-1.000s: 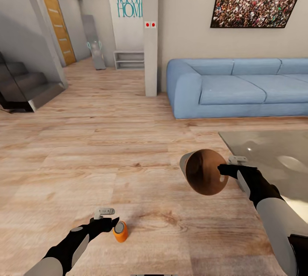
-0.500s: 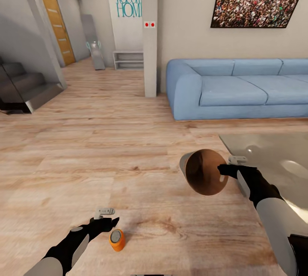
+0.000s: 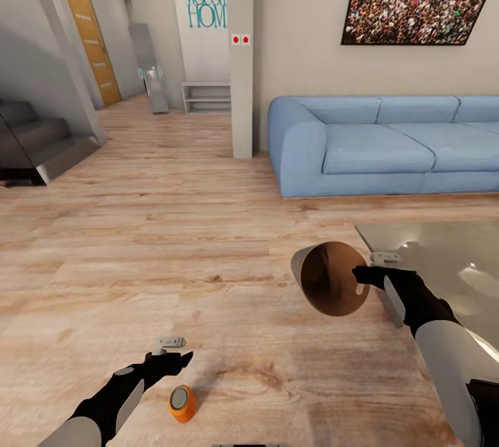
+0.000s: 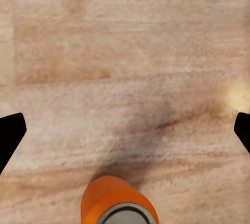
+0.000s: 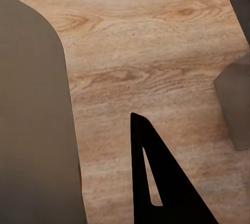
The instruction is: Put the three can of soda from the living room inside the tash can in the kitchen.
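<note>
Head view: orange can (image 3: 181,402) loose on the wood floor (image 3: 208,253), just below the left gripper (image 3: 181,359).

Left gripper's fingers are spread wide with nothing between them; the can stands upright right under the tips, silvery top facing up at the camera. Right gripper (image 3: 360,274) is pinched on the rim of the tash can (image 3: 331,278), tipped mouth-out. Can looks light, stiff, smooth, so it'll probably roll if tipped over; I'd grab across the middle of its body.
</note>
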Robot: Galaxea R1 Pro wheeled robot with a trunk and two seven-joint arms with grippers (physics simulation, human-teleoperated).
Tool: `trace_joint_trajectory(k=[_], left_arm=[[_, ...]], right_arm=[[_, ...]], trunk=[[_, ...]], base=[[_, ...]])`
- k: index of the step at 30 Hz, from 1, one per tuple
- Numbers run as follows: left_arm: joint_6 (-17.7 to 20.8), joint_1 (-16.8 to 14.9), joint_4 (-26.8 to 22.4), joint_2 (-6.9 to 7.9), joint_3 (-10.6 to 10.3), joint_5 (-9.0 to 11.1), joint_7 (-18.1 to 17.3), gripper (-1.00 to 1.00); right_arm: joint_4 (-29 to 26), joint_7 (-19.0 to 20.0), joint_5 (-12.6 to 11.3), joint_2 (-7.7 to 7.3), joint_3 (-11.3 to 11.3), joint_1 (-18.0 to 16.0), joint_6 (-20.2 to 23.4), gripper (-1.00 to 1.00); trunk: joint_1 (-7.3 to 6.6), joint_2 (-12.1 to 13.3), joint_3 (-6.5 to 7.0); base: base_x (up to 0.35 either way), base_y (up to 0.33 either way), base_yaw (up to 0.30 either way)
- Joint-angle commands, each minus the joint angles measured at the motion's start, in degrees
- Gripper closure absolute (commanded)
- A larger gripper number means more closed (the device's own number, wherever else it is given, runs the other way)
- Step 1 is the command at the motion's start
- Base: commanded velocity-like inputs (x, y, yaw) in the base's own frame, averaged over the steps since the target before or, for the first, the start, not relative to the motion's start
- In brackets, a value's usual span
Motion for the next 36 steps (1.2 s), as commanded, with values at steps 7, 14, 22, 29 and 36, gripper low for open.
trace_joint_trajectory(k=[7, 14, 22, 29, 36], left_arm=[[0.0, 0.0, 0.0, -0.06, 0.0, 0.0, 0.1, -1.00], [0.1, 0.0, 0.1, -0.08, 0.0, -0.1, 0.1, -1.00], [0.0, 0.0, 0.1, -0.08, 0.0, -0.1, 0.1, -1.00], [0.0, 0.0, 0.1, -0.08, 0.0, -0.1, 0.1, -1.00], [0.0, 0.0, 0.0, -0.08, 0.0, -0.1, 0.1, -1.00]], right_arm=[[-0.1, 0.0, -0.4, 0.00, -0.1, 0.0, 0.0, 1.00], [-0.1, 0.0, -0.5, 0.00, -0.1, 0.0, 0.0, 1.00], [-0.1, 0.0, -0.4, 0.24, -0.1, 0.0, 0.1, 1.00], [-0.1, 0.0, -0.4, 0.38, 0.0, 0.0, 0.0, 1.00], [-0.1, 0.0, -0.5, 0.42, 0.6, 0.0, 0.0, 1.00]], trunk=[[0.15, -0.1, -1.32], [0.33, -0.2, -2.87], [0.53, -0.3, -4.65], [0.72, -0.4, -6.20], [0.90, -0.5, -7.75]], base=[[0.003, -0.001, 0.000], [0.000, 0.000, 0.000], [0.000, 0.000, 0.000], [0.000, 0.000, 0.000], [0.000, 0.000, 0.000]])
